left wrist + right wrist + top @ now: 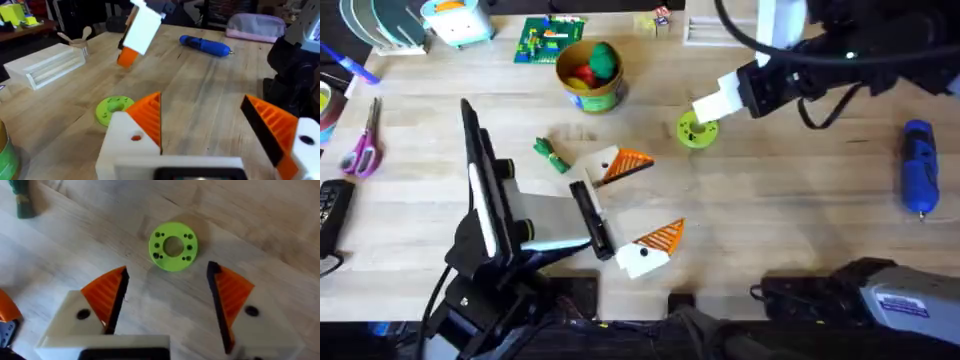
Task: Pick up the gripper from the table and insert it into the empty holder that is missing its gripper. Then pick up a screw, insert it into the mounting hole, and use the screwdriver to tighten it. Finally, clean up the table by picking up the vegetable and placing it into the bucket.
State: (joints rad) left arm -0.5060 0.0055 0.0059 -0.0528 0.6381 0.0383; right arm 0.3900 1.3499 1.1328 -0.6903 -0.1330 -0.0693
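My left gripper point(645, 200) point(201, 97) is open low over the table's middle, both white fingers carrying orange ribbed pads and nothing between them. My right gripper point(707, 112) point(168, 268) is open just above a lime-green disc point(697, 131) point(173, 246) point(114, 109). The dark-green vegetable point(551, 156) point(21, 200) lies left of my left gripper. Behind it stands the yellowish bucket point(591, 95), with a red and a green toy inside. The blue screwdriver point(918, 166) point(205, 45) lies at the far right. The holder and the screw are out of view.
Pink-handled scissors point(362, 146) and a black device point(330, 212) lie at the left edge. A green brick plate point(549, 39) and a white slatted block point(45, 65) sit at the back. The right arm's base point(880, 295) fills the near right corner.
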